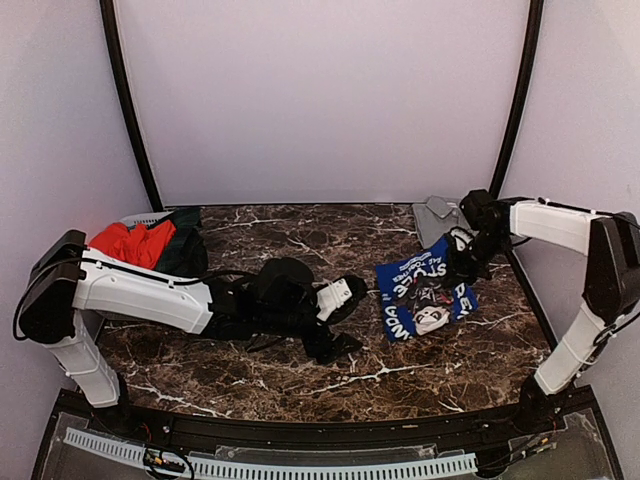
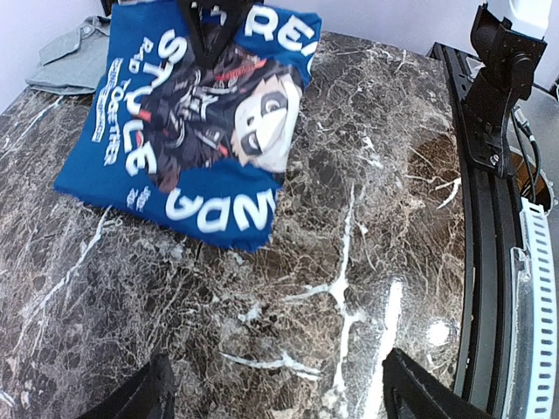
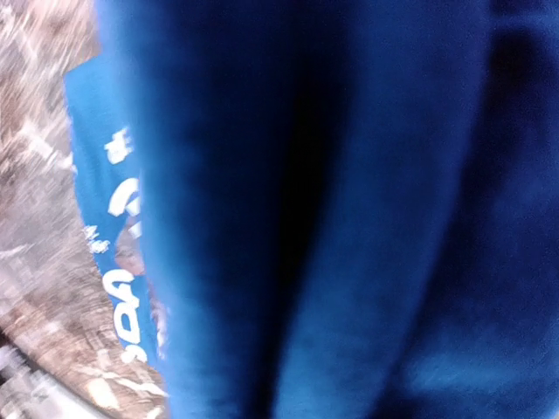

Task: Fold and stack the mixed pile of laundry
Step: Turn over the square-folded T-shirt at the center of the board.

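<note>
Under pale walls (image 1: 330, 100), on the brown marble bench (image 1: 300, 375), the right tool (image 1: 462, 264) pinches the blue T-shirt (image 1: 425, 297). The left tool (image 2: 279, 397) gapes empty.

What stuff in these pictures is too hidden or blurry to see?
- Right wrist view: the T-shirt fills most of it, blurred, hiding much of the table.
- Left wrist view: the grey shirt is partly hidden by the T-shirt.
- Top view: the left arm covers part of the red garment.

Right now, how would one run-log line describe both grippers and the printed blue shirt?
left gripper: open, over dark marble table | right gripper: shut on royal-blue cloth T-shirt with white print | T-shirt: held up by right gripper
</note>
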Robot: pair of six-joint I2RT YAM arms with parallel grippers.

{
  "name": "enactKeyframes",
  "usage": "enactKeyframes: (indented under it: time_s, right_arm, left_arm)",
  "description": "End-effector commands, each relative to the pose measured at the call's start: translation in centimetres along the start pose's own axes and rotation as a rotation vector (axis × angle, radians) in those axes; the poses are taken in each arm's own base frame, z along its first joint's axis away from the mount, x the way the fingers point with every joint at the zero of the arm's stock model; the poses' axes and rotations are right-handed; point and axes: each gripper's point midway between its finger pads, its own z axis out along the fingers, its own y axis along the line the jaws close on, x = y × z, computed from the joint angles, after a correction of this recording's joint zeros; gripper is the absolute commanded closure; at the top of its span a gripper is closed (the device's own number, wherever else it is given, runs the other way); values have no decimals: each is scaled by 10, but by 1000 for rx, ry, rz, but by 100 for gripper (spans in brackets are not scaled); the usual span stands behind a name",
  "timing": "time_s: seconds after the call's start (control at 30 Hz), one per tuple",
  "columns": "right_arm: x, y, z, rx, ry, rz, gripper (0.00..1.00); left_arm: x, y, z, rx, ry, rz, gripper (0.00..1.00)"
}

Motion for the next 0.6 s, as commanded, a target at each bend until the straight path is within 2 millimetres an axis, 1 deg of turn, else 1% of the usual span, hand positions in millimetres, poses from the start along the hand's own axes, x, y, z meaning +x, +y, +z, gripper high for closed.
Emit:
enactKeyframes:
  time_s: [0.0, 0.1, 0.17, 0.23, 0.27, 0.3, 0.33, 0.37, 0.43, 0.5, 0.57]
  right_arm:
    - [-7, -61, -89, 412, -110, -29, 100]
    - [-8, -85, -148, 649, -145, -23, 100]
    - [-12, -92, -184, 754, -188, -19, 100]
    - [-17, -96, -210, 834, -207, -20, 100]
    - [-21, -100, -215, 872, -204, -30, 100]
    - [-25, -102, -216, 898, -192, -47, 100]
    - [-29, -105, -212, 917, -171, -59, 100]
    - [-32, -108, -202, 922, -137, -71, 100]
    - [-36, -109, -165, 925, -31, -101, 100]
    - [-37, -99, -128, 944, 63, -152, 100]
    - [-35, -84, -88, 965, 140, -206, 100]
  left_arm:
    - [-20, 2, -14, -21, -78, -14, 18]
    - [-19, 4, -17, -30, -68, -20, 17]
    - [-16, 5, -19, -29, -60, -20, 17]
    - [-13, 7, -21, -38, -47, -22, 17]
    - [-11, 10, -22, -47, -39, -22, 16]
    - [-10, 11, -23, -52, -35, -23, 16]
    - [-8, 14, -25, -66, -28, -22, 16]
    - [-7, 15, -26, -73, -24, -22, 16]
    - [-4, 21, -29, -99, -7, -25, 16]
    - [-2, 31, -35, -129, 2, -50, 16]
    - [-3, 40, -43, -142, 0, -76, 16]
